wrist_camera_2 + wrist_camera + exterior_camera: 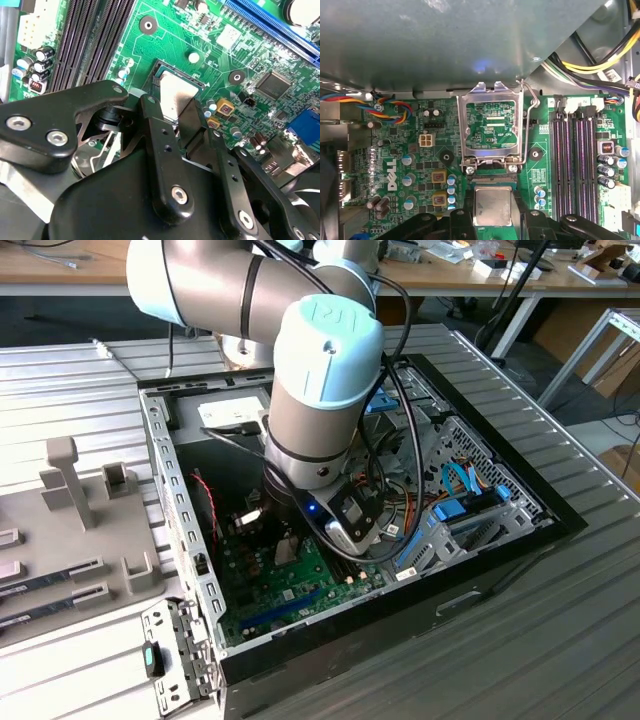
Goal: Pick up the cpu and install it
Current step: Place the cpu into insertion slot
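Across the board [395, 165], the socket's frame [490, 125] is standing open, and the jaws [492, 212] are clenching the cpu [492, 205] at its edges, right over the socket [172, 80]. Pickup looks done; seating and latching are still pending.

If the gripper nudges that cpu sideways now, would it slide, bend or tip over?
The cpu looks like a flat metal-topped square, so it is probably stiff and unlikely to tip or roll. It appears to be clenched between the gripper fingers, so the grip would likely resist sliding. Forcing it might damage the contacts.
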Tool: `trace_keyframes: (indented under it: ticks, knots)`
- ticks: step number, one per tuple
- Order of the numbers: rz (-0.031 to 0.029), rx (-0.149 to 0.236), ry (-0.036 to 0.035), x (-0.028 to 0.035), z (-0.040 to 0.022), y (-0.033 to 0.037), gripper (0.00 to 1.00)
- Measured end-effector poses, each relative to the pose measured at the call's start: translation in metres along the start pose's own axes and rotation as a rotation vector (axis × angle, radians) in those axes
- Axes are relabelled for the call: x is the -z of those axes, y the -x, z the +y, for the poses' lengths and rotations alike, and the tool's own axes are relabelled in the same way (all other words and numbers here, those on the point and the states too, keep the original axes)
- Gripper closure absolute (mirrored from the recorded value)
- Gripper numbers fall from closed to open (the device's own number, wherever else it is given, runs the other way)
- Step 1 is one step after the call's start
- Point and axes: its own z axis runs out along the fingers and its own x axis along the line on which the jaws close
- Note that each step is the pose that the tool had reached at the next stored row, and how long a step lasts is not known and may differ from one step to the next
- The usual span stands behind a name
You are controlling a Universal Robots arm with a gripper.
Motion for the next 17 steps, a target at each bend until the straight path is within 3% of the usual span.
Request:
trace_keyframes:
  ticks: [17]
  knots:
    - [0.0003,0.017,0.0013,-0.0017,0.0013,0.0006,0.6]
